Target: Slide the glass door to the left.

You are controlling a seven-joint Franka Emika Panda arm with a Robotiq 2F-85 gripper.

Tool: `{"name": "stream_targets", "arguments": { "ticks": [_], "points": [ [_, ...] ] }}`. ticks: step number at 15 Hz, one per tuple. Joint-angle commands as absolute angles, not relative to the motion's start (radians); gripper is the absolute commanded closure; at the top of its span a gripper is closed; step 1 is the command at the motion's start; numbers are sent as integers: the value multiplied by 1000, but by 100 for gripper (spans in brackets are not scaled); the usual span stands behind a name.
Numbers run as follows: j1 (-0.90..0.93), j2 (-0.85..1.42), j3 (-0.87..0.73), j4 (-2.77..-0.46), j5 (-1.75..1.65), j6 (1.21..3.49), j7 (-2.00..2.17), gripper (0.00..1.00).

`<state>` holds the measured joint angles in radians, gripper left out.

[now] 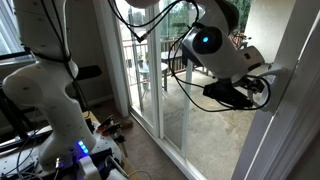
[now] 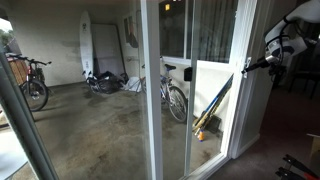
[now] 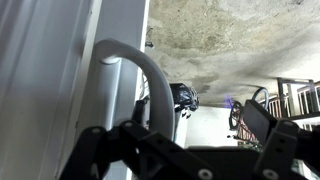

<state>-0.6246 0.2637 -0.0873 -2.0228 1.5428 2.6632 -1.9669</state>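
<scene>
Tall clear-glass door [image 1: 291,110] in a white frame, far right in an exterior view; cannot tell how far open. White arm [image 1: 50,95] bulking at left there, reaching across to the door's upright edge, blue light [image 1: 207,41] lit on a joint, black cables [image 1: 185,88] hanging below. Beyond the glass: concrete floor, bikes [image 2: 33,85], pale board [image 2: 88,45] leaning on the wall, likely a surfboard.

Grey loop handle [image 3: 140,70] on the door edge, mid wrist view, curving out from the frame and back down. Gripper [image 3: 178,128] spread wide, holding nothing. Handle between the fingers [image 3: 95,145], nearer the frame-side one; no clear contact visible.

Step in hand, by judgement: getting hold of the handle before any slide.
- Push in until the loop sits deep between the fingers.
- Then close on the bar, or simply bear one finger against it.
- Take the straight stretch, not the bend, so nothing slips off the curve.
- Keep the wrist square to the bar.
- Keep force along the track, never out from the glass, or the panel may bind.
- Start slow; looks heavy, likely to stick at first.
- Watch the cables for snagging on the frame.

No brand, label or writing readable in any view.
</scene>
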Motion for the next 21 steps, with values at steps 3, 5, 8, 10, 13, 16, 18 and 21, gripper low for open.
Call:
{"name": "stream_targets", "arguments": {
  "ticks": [3, 5, 8, 10, 13, 16, 18, 21],
  "points": [
    [-633, 251, -78, -2044, 1636, 2602, -2113, 0],
    [-630, 249, -79, -2051, 1656, 2598, -2147, 0],
    [-628, 242, -77, -2074, 1687, 2592, -2203, 0],
    [-624, 233, -74, -2092, 1733, 2595, -2257, 0],
    [-608, 214, -64, -2124, 1814, 2607, -2344, 0],
    [-600, 202, -59, -2153, 1910, 2602, -2436, 0],
    [-495, 193, -170, -2182, 1953, 2568, -2463, 0],
    [-415, 171, -242, -2235, 1983, 2556, -2500, 0]
  ]
}}
